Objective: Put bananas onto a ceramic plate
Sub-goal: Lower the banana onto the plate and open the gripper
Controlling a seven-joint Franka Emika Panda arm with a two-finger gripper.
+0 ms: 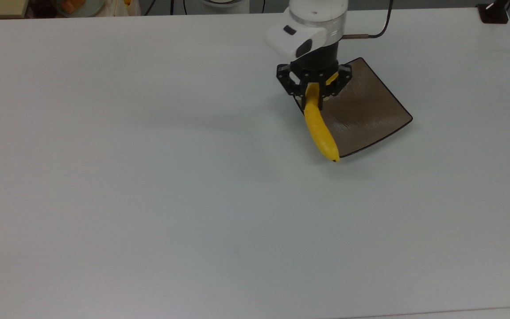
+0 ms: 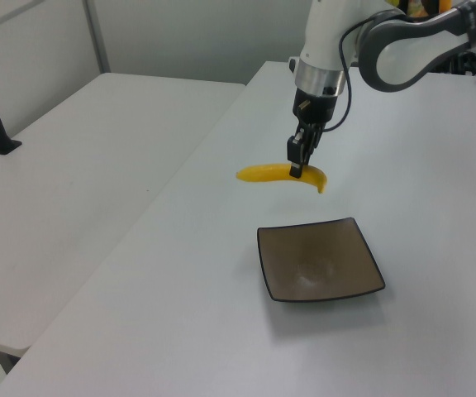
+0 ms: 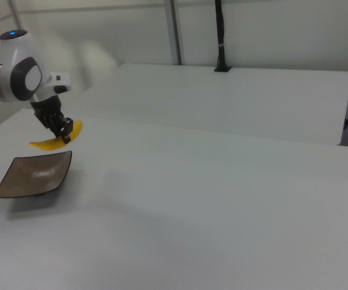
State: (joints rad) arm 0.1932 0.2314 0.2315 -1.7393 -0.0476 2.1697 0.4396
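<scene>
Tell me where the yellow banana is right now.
The curved yellow banana hangs in the gripper, clear of the white table, in the left view just beyond the square brown ceramic plate's far edge.

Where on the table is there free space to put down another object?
The white table is bare across the top view's left and bottom. It is crowded at the ceramic plate, where the gripper holds the banana.

You get even, bright overhead light across the white table (image 1: pixel 148 199), with soft, faint shadows only. The ceramic plate (image 2: pixel 337 277) shows a weak sheen in the left view, and the top view looks slightly soft.
</scene>
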